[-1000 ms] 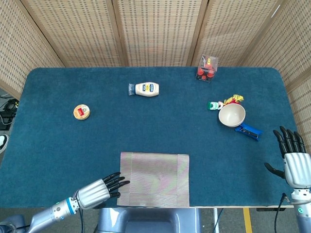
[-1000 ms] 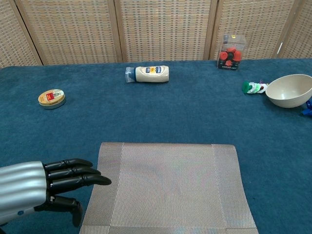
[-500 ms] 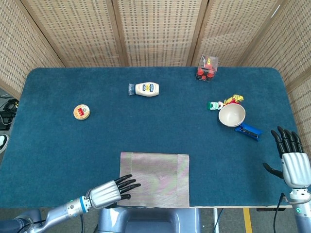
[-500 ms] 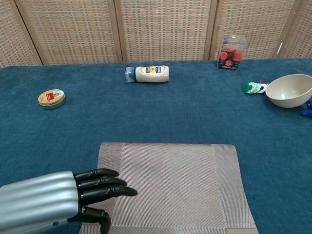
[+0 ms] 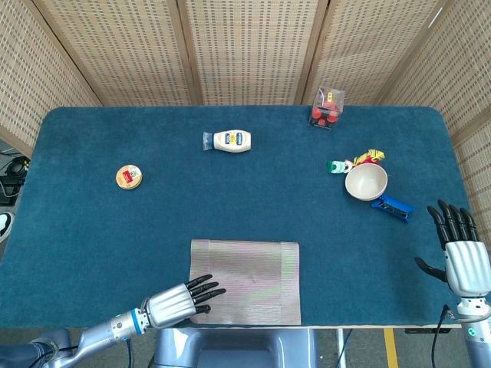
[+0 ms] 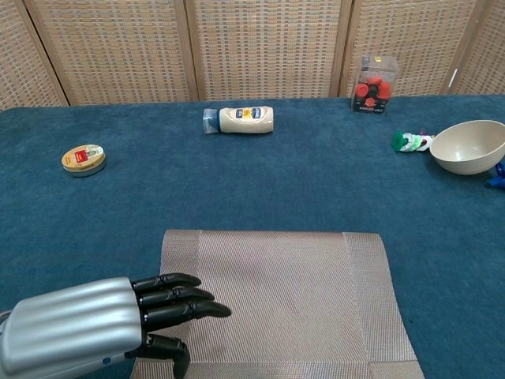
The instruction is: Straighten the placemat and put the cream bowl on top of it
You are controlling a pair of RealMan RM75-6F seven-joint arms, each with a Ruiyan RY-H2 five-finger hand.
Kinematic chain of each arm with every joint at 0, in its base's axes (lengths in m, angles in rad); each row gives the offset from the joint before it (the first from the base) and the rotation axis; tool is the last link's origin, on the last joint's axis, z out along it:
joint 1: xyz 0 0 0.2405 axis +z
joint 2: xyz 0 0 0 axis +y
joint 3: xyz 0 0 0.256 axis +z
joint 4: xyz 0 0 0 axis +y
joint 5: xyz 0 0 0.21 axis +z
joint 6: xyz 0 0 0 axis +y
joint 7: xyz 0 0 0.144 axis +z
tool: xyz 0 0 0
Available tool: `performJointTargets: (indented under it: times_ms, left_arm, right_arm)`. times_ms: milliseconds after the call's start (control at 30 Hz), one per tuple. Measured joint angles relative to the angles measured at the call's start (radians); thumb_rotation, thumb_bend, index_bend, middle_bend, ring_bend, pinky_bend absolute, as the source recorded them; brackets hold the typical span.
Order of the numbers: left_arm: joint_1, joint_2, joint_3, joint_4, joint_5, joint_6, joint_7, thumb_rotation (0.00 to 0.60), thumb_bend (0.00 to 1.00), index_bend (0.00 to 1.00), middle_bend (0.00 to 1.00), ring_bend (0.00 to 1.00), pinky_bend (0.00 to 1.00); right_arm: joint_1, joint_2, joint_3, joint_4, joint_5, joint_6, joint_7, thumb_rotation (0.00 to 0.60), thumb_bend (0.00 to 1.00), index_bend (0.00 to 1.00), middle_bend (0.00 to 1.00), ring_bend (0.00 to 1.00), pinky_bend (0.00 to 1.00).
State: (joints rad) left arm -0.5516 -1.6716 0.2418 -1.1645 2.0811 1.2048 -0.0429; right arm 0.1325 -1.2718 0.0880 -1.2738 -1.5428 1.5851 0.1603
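Observation:
The grey woven placemat [image 5: 249, 280] [image 6: 280, 300] lies at the table's near edge, its sides roughly square to the table. My left hand [image 5: 180, 300] [image 6: 102, 325] rests on the mat's near left corner, fingers stretched flat over it and thumb on top. The cream bowl [image 5: 366, 182] [image 6: 467, 147] stands upright and empty at the right side of the table. My right hand [image 5: 462, 249] hovers open, fingers up, off the table's right near corner, well short of the bowl.
A mayonnaise bottle [image 5: 229, 141] lies on its side at the back centre. A round tin [image 5: 129, 177] sits at the left. A clear box of red items [image 5: 327, 106] stands at the back right. Small colourful items [image 5: 353, 162] and a blue clip [image 5: 391, 207] flank the bowl.
My left hand has slid right onto the mat's near left corner. The mat has barely moved. The right hand has barely moved.

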Motion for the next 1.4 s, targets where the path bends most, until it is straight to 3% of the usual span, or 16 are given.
performJointTargets:
  times_ms: [133,367,667,967,1167,1400]
  left_arm:
    - [-0.003,-0.009,0.004,0.003,-0.019,-0.004,-0.004,0.6,0.42,0.44,0.0,0.0,0.0]
    - [-0.007,-0.018,0.01,0.006,-0.041,-0.015,0.011,0.6,0.45,0.51,0.0,0.0,0.0]
    - [-0.011,-0.031,0.015,0.007,-0.069,-0.012,0.008,0.6,0.53,0.72,0.0,0.0,0.0]
    - [-0.015,-0.032,-0.002,-0.022,-0.107,0.003,-0.021,0.6,0.6,0.79,0.0,0.0,0.0]
    - [-0.037,-0.011,-0.065,-0.117,-0.181,-0.006,-0.08,0.6,0.62,0.81,0.0,0.0,0.0]
    - [-0.094,0.05,-0.246,-0.295,-0.386,-0.089,-0.085,0.6,0.62,0.83,0.0,0.0,0.0]
  right_arm:
    - [-0.001,0.002,0.0,-0.002,-0.003,0.0,0.002,0.6,0.0,0.08,0.0,0.0,0.0]
    - [-0.004,0.005,0.003,-0.004,-0.005,0.003,0.01,0.6,0.0,0.08,0.0,0.0,0.0]
    - [-0.005,0.007,0.006,-0.004,-0.006,0.003,0.018,0.6,0.0,0.08,0.0,0.0,0.0]
    - [-0.008,0.008,0.006,-0.007,-0.012,0.007,0.016,0.6,0.0,0.08,0.0,0.0,0.0]
    - [-0.01,0.009,0.009,-0.012,-0.013,0.011,0.011,0.6,0.0,0.08,0.0,0.0,0.0]
    - [-0.013,0.012,0.007,-0.018,-0.016,0.013,0.008,0.6,0.0,0.09,0.0,0.0,0.0]
